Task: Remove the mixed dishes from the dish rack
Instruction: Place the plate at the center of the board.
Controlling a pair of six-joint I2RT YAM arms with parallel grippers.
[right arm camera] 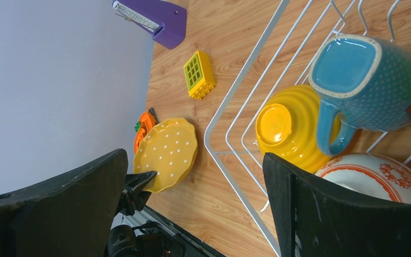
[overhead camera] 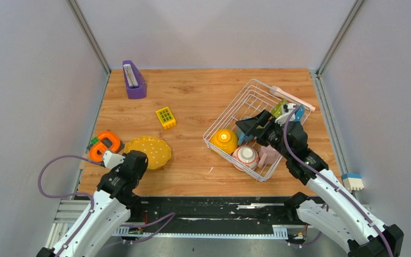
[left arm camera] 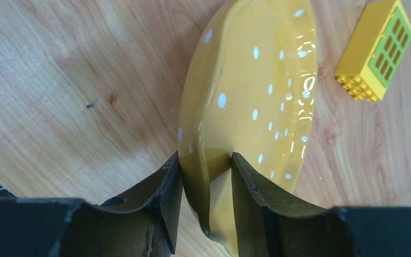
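Yellow plate (left arm camera: pixel 257 96) on the tabletop (overhead camera: pixel 192 96), left fingers (left arm camera: pixel 139 214) astride its rim, grip unclear, right fingers (right arm camera: pixel 326 214) spread; a snagged pull-away could drag it.

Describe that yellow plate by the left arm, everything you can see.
The yellow plate is glossy, ceramic-looking, with white dots and a scalloped rim. It lies face up on the wooden table, outside the dish rack, beside the orange gadget. The left gripper straddles its near rim, one finger on each side; whether they press it is unclear.
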